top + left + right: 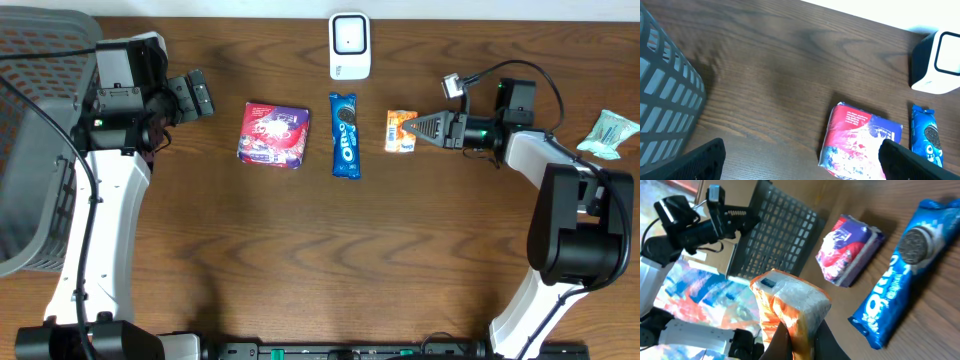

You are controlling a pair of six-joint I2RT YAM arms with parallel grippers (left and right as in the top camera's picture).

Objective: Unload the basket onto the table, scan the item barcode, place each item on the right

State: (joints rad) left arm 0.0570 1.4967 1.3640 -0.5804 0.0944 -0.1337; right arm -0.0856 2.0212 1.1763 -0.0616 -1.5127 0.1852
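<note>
A small orange-and-white snack packet (401,131) is pinched at its right end by my right gripper (420,130), which is shut on it just above the table. In the right wrist view the packet (790,302) stands up between the dark fingers of that gripper (797,340). The white barcode scanner (349,45) stands at the back middle, apart from the packet. My left gripper (197,94) hangs open at the left, empty; in its own view the gripper (802,165) spans bare wood and the edge of a red-and-purple pack (860,140).
A blue Oreo pack (345,135) and the red-and-purple pack (273,134) lie left of the orange packet. A grey mesh basket (40,130) fills the far left. A teal packet (610,133) lies at the right edge.
</note>
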